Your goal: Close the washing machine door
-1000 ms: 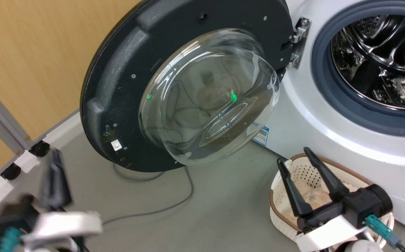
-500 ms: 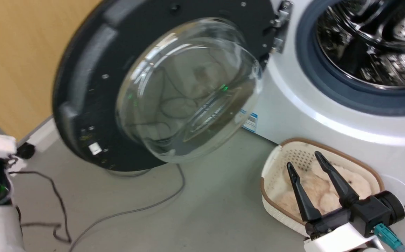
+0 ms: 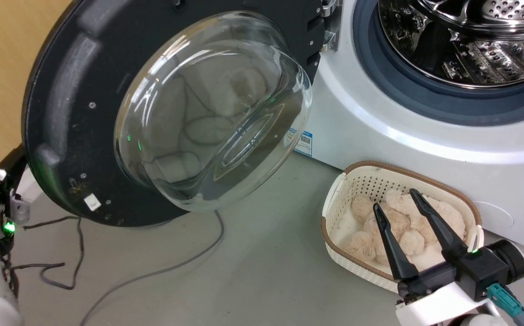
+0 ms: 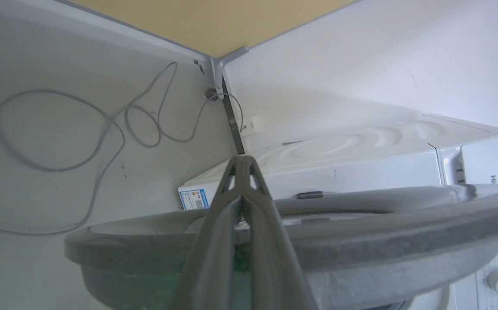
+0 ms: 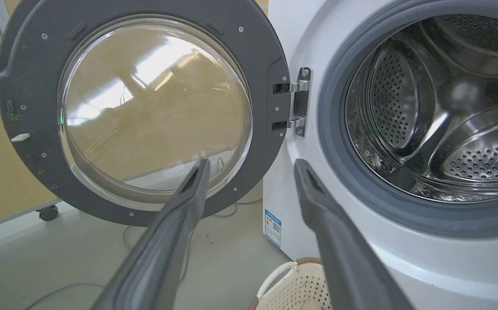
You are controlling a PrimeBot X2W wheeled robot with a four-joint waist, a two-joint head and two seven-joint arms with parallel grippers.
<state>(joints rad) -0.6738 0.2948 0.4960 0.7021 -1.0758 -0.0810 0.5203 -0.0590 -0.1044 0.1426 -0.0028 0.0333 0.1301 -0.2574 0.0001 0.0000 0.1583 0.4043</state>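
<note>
- The washing machine door (image 3: 175,117) stands swung wide open off the washing machine (image 3: 379,131). It hangs from its metal hinge (image 5: 296,101) at the edge of the porthole, with the black inner frame and bulging glass bowl turned out toward the room.
- The machine's porthole is uncovered. A grey rubber gasket (image 3: 402,95) rings the perforated steel drum (image 3: 470,45), and a small blue sticker (image 3: 304,141) sits low on the machine's front corner, below the hinge.
- My left gripper (image 4: 242,161) is behind the open door, on the side away from the machine's front, with its two fingers pressed together tip to tip.
- In my left wrist view the door's grey outer rim curves beneath those fingers and the machine's white side panel lies beyond. I cannot tell whether the fingers touch the door.
- My right gripper (image 3: 394,199) hovers in front of the machine, fingers spread well apart and holding nothing, pointed toward the gap between door and porthole.
- Below those fingers a white woven basket (image 3: 334,199) sits on the floor just beside the machine's front, with a pale plush toy (image 3: 449,217) inside.
- A grey cable (image 3: 189,262) trails across the floor under the open door, beside the machine.
</note>
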